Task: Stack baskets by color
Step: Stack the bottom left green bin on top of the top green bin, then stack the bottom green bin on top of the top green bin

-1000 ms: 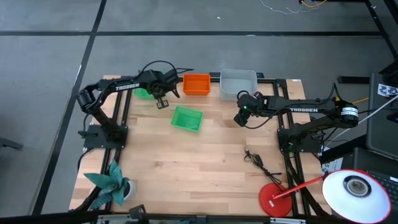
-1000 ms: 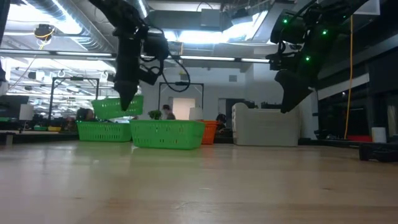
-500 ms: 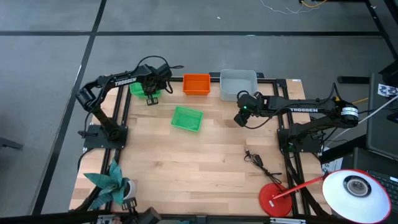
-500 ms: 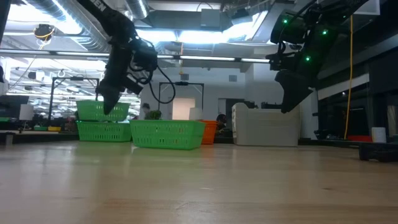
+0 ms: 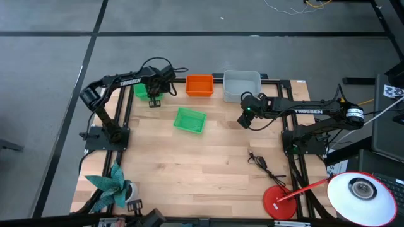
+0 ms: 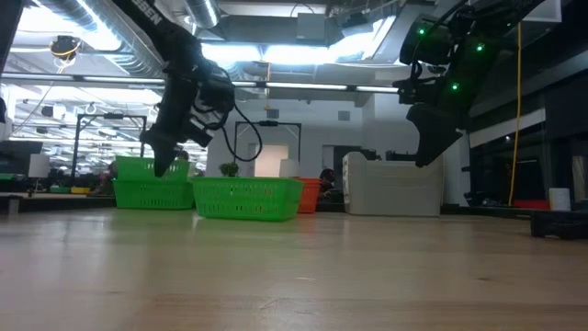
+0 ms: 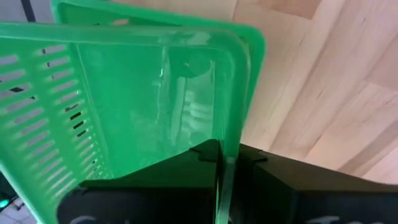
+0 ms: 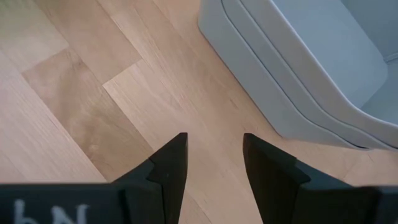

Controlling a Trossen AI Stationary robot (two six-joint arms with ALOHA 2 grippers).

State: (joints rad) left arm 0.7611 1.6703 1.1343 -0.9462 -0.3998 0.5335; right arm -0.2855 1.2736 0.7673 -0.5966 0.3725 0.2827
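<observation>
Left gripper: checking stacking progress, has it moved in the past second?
Yes. The left gripper, shut on a perforated green plastic basket, moved away from the orange plastic basket and lower.

Your far edge, left to right: nested basket pair (image 5: pixel 140 90) (left gripper (image 5: pixel 151 101) clamped on rim), single basket (image 5: pixel 199 85), larger basket stack (image 5: pixel 242 86); lone basket (image 5: pixel 189 120) nearer centre.

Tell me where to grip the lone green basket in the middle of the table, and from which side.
Take the lone green basket by one thin rim wall, coming straight down from above. It sits upright and open-topped with bare table all round, so a finger can likely drop inside and one outside the rim.
</observation>
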